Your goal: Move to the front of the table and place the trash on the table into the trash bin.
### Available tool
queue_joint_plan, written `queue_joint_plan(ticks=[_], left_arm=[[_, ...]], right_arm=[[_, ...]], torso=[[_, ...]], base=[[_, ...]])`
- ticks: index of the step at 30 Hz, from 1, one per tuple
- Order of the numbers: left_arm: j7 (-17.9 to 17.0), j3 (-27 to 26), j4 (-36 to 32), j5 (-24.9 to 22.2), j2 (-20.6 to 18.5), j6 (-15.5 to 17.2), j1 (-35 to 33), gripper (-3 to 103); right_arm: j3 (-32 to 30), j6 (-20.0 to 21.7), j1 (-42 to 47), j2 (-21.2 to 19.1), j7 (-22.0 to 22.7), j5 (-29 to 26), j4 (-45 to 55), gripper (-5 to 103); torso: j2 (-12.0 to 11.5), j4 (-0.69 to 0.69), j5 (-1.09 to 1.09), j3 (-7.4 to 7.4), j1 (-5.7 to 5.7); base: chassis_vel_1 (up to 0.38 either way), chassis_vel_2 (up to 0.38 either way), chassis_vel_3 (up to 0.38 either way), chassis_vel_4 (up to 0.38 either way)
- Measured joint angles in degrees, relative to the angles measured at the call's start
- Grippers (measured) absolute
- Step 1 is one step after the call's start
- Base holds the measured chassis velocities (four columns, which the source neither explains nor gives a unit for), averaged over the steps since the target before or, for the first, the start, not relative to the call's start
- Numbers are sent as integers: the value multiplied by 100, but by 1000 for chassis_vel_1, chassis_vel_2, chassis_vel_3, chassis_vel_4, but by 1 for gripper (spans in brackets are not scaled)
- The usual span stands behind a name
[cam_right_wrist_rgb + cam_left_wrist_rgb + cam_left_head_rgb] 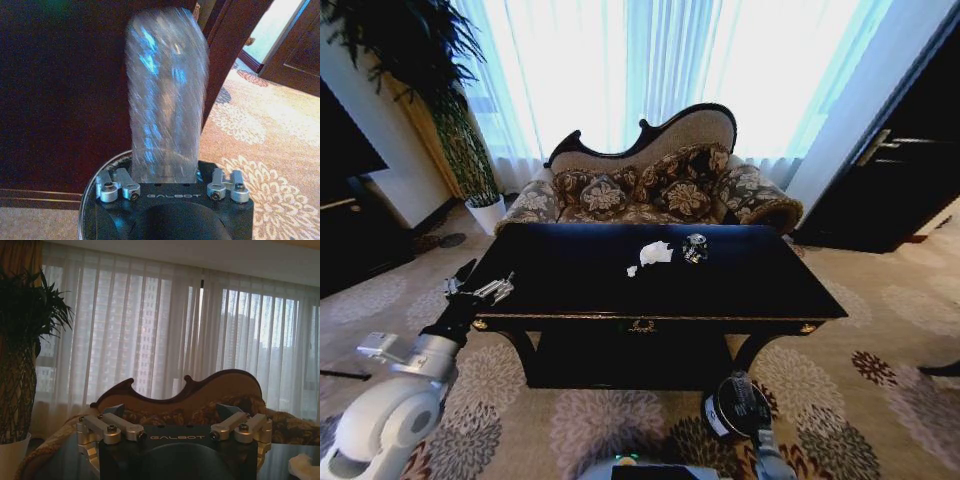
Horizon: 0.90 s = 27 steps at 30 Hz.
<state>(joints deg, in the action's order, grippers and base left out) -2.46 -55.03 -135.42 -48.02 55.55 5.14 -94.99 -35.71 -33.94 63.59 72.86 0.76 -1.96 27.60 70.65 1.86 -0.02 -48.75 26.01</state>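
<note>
Gripper inventory, as I read it from my station. Right gripper [170, 172]: low in front of the worktop [580, 275], over the black trash bin [735, 405], letting go of a clear crinkled plastic bottle [165, 95] that is dropping from its jaws. Left gripper [485, 292]: at the worktop's left edge, jaws spread wide, holding nothing. On the worktop, toward the far side: white tissue wad [656, 252], silvery wrapper [695, 247] just beside it, tiny white scrap [632, 270] near the wad.

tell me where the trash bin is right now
In the head view the trash bin stands on the carpet in front of the table, toward its right end, near the right gripper.
</note>
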Motion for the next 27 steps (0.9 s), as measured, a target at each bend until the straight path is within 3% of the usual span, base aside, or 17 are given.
queue_joint_plan(ticks=[1,3,6,8,19,27], left_arm=[[0,2,0,2,9,0,-2,100],[0,3,0,4,13,0,-2,100],[0,-3,-24,3,29,-1,-23,100],[0,-8,-30,1,29,-2,-28,100],[-1,12,-59,-3,53,-9,-40,100],[-14,-2,-62,9,61,0,-62,100]], right_arm=[[-2,0,10,-2,-1,0,6,78],[-2,0,17,-2,-2,0,13,78],[-2,0,47,10,-9,2,76,93],[-2,0,49,13,-10,3,84,97],[34,-42,403,51,-22,-32,481,100],[183,-57,977,199,-66,-298,1315,100]], torso=[[0,0,0,0,0],[0,0,0,0,0],[0,0,0,0,0],[0,0,0,0,0],[0,0,0,0,0],[1,-1,1,0,0]], base=[[0,0,0,0],[0,0,0,0],[0,0,0,0],[0,0,0,0],[0,0,0,0],[0,0,0,0]])
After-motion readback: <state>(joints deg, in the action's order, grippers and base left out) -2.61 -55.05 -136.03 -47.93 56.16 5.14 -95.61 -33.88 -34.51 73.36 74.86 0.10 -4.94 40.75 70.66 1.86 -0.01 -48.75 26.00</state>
